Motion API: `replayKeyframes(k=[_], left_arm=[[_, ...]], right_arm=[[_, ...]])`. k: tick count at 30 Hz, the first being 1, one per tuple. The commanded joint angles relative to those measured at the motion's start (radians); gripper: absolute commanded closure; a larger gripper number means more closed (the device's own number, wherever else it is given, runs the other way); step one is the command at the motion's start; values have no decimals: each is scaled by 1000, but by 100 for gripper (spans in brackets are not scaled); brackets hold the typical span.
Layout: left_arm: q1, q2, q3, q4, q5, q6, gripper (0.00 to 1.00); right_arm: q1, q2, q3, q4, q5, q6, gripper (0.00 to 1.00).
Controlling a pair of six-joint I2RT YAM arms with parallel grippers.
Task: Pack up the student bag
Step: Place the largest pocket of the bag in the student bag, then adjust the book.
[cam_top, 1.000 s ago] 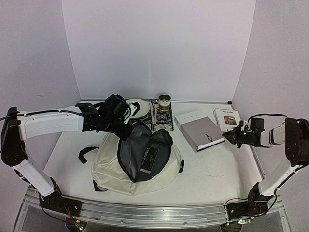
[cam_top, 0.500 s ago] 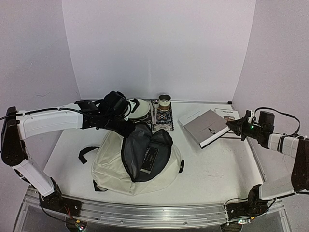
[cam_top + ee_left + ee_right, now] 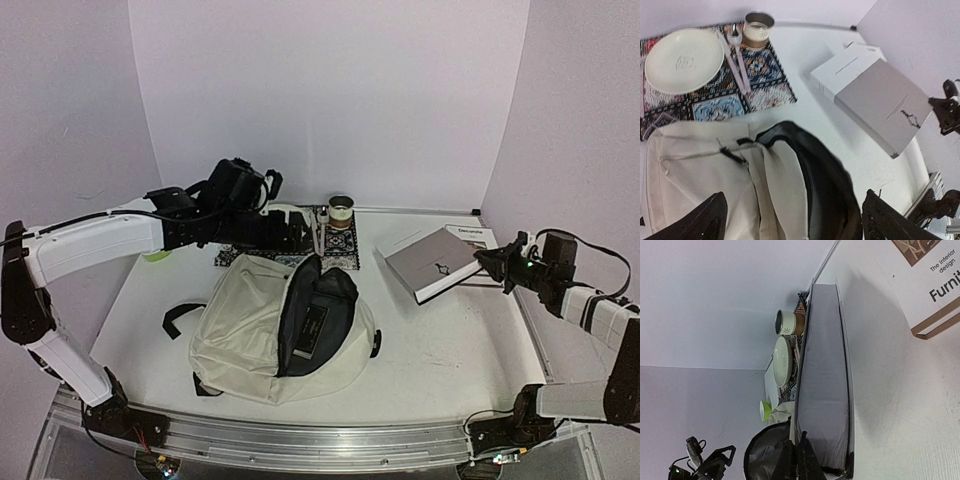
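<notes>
The student bag (image 3: 245, 325) lies cream and soft in the middle of the table, its dark grey-lined opening (image 3: 312, 318) facing right. My left gripper (image 3: 292, 232) hangs open over the bag's far edge, and nothing sits between its fingers. From the left wrist, the bag (image 3: 700, 160) and its black zip rim fill the space under that gripper (image 3: 797, 225). My right gripper (image 3: 497, 264) is shut on the near edge of a grey book (image 3: 437, 262), which is tilted up off the table. In the right wrist view that gripper (image 3: 801, 460) pinches the book (image 3: 822, 375) at its lower end.
A patterned mat (image 3: 340, 248) at the back carries a white plate (image 3: 684, 60), a cup (image 3: 341, 211) and thin sticks (image 3: 740, 65). A second book (image 3: 935, 285) lies flat at the far right. A green cup (image 3: 765, 410) stands behind the bag. Black straps (image 3: 180, 315) trail left.
My left gripper opened and let go of the bag's flap, which dropped and narrowed the opening; the arm rose toward the back. My right gripper lifted the grey book by its edge.
</notes>
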Motion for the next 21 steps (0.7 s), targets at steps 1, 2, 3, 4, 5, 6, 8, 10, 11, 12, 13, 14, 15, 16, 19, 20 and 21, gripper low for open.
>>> replayKeyframes(k=[1,2,3,4,5,6,8,10,11,12,13,14,15,16,19,20,21], left_arm=[[3,-66,36,178,16,-119,2],[2,-59,28,220,44,-143,1],[2,-38,15,275,96,-173,1],[2,-11,8,325,152,-199,1],[1,25,14,356,194,-221,1],[0,60,25,375,225,-248,1],[-10,127,50,432,269,-281,1],[-22,187,75,482,287,-307,1],[-25,215,92,502,294,-325,1],[-25,257,118,516,307,-342,1],[-24,290,136,531,319,-360,1],[-24,321,150,550,335,-380,1],[-25,352,166,565,350,-402,1],[-25,390,190,580,368,-420,1],[-33,487,257,617,419,-471,1],[-36,524,290,623,437,-485,1],[-41,556,323,626,453,-497,1]], right_arm=[[-2,-68,10,55,5,44,100],[-3,-75,11,55,9,48,100],[-3,-78,12,55,14,51,100],[-3,-82,11,56,21,57,100],[-3,-86,9,58,28,64,100],[-3,-93,7,60,33,70,100],[-3,-106,6,64,41,84,100],[-3,-120,5,74,47,99,100],[-3,-126,3,77,49,111,100],[-3,-132,2,83,52,119,100],[-2,-138,0,88,55,126,100],[-3,-144,0,90,57,134,100],[-2,-149,-3,96,58,142,100],[-2,-153,-6,103,58,150,100],[-1,-159,-14,123,53,174,100],[-1,-162,-16,129,51,184,100],[-1,-165,-18,133,50,190,100]])
